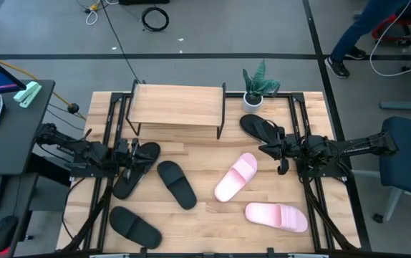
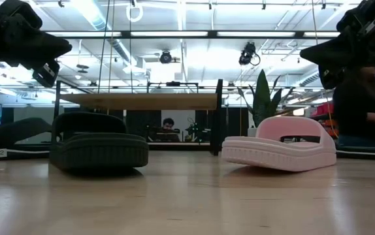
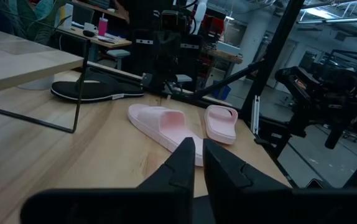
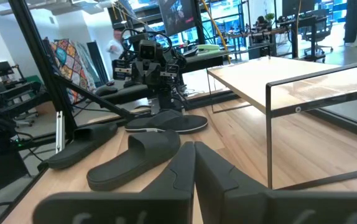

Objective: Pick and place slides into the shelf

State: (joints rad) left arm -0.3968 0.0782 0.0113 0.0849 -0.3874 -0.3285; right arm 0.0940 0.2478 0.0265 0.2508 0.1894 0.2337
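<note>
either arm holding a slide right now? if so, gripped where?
Neither. The left gripper and right gripper show nearly closed jaws with nothing between them; the left hovers by a thin black flip-flop without gripping it.

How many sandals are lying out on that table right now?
6. Two pink sandals right of centre; two wide black ones left of centre; a thin flip-flop under the left gripper; another by the plant. None on the shelf.

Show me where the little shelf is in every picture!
High view: the shelf sits at the top middle, next to the plant.
Low view: its wood board runs across the middle, left of centre.
Left wrist view: upper left corner.
Right wrist view: right side.
Shared landmark: the wood-plank table under it.
</note>
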